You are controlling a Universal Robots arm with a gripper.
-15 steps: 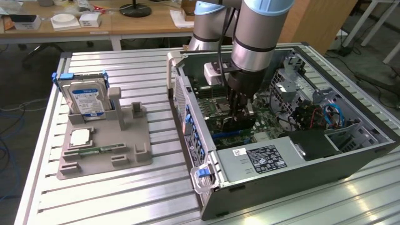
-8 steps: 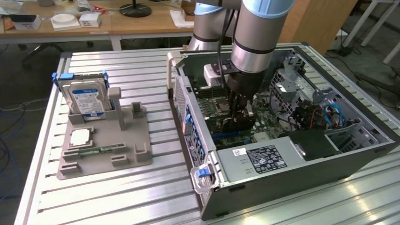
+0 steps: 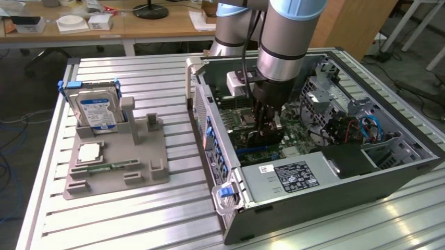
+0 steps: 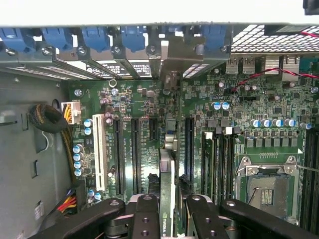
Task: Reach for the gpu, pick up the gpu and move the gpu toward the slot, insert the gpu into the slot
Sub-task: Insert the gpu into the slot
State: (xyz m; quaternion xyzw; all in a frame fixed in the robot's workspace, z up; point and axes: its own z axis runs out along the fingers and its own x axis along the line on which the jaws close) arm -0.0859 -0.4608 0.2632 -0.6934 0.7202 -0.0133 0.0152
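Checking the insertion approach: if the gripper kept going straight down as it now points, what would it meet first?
The gripper is shut on the gpu; straight on, the card's edge would likely meet the motherboard slot area first, though depth is unclear.

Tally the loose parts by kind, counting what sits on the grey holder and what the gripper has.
Hard drive: 1
Square silver chip: 1
Memory stick: 1
Gpu, gripped by the gripper over the motherboard: 1
Total: 4
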